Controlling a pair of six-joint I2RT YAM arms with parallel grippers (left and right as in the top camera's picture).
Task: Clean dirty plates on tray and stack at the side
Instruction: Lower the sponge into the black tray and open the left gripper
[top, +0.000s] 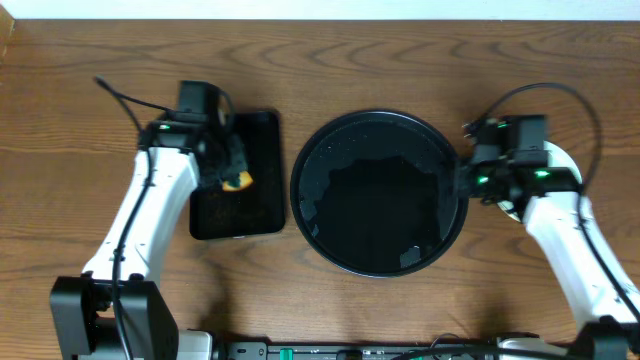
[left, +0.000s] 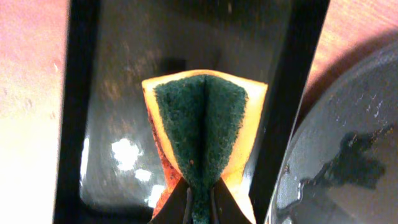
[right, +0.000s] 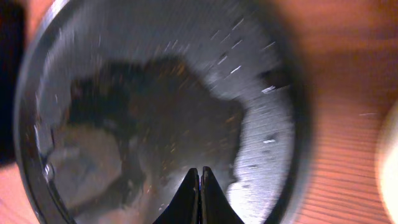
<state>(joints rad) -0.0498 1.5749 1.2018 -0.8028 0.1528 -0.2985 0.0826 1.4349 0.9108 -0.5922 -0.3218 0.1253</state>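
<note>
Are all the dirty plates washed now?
Nearly, it seems. The tray holds no plates, just wet patches. Something pale, likely the stack, sits beside it, mostly hidden under the right arm, so I can't count. The left gripper pinches the sponge over the small tray; the right gripper is shut and empty. Likely left: dropping the sponge.

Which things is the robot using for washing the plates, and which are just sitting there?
For the job:
- round tray, wet
- sponge, pinched in the left gripper
- pale plates beside the tray, mostly hidden

Just there:
- rectangular tray under the sponge
- wooden table
- right gripper, shut, holding nothing
</note>
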